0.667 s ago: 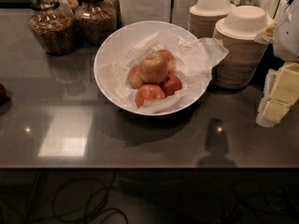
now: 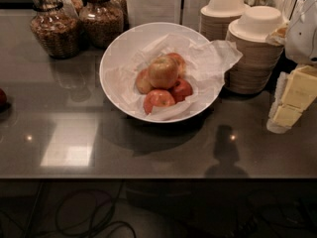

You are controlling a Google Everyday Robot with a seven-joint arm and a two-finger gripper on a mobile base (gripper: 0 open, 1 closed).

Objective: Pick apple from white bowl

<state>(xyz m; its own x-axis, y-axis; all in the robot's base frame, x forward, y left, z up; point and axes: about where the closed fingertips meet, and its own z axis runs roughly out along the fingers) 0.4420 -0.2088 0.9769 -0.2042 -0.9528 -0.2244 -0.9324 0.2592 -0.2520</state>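
Item: gripper (image 2: 292, 100), pale yellow and blocky, at the right edge of the camera view, just beside the stacked beige bowls (image 2: 252, 58) and well apart from the fruit; whether it is spread or pressed together cannot be told; the apple is not in it. Item: white bowl (image 2: 111, 58), wide, shallow, glossy, lined with crinkled paper (image 2: 213, 56), standing mid-counter to the left of the stacks. Item: apple (image 2: 163, 72), the largest, pale yellow-orange with a red blush, resting on top of the pile at the bowl's centre, touching the smaller red apples (image 2: 158, 100) beneath and beside it. Handling, as judged: firm, moderately heavy, smooth-skinned and so likely slippery; round, so apt to roll or squirt from an off-centre pinch; best taken across its widest girth from above, where its sides stand clear of the neighbours; the paper may snag or lift. Further out: dark reflective counter (image 2: 148, 148); glass jars (image 2: 54, 31) at the back left.
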